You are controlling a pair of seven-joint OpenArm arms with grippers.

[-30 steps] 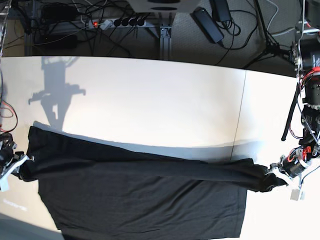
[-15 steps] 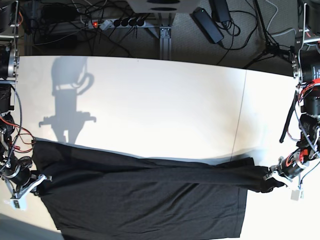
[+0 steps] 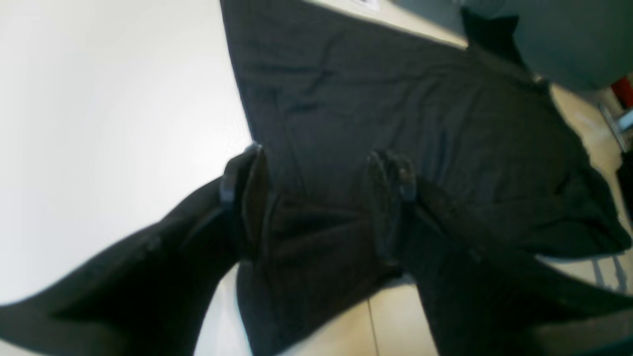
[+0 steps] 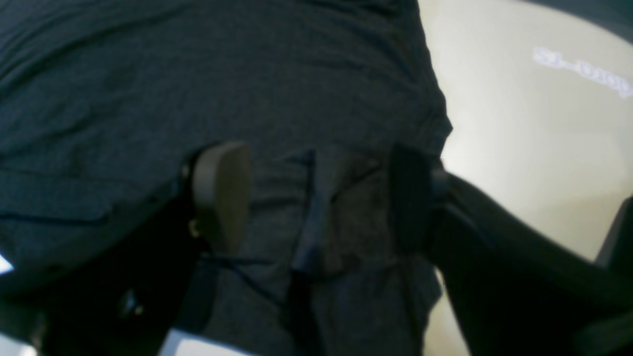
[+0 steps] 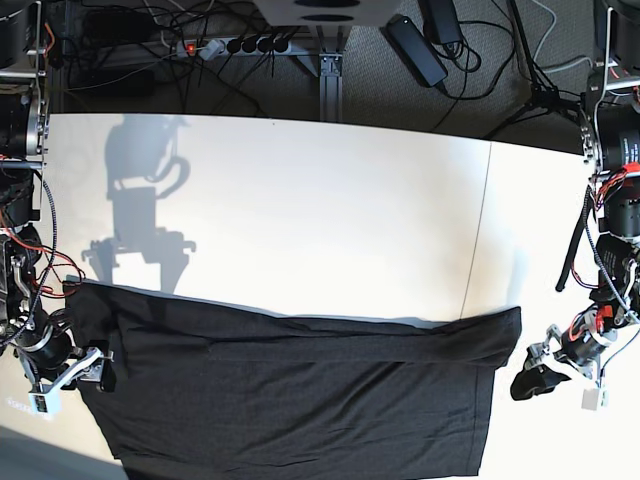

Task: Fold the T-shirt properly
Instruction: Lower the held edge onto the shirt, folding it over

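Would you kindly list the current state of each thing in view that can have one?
T-shirt: lying flat on the table, its far edge folded over into a long band, held by neither gripper.
Left gripper: open, jaws apart by the cloth's end.
Right gripper: open, jaws apart above the cloth.
Power strip: on the floor, its red switch lit.

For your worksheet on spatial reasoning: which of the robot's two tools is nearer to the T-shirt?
Right. The right tool sits over the T-shirt's edge; the left tool stands just off its other end.
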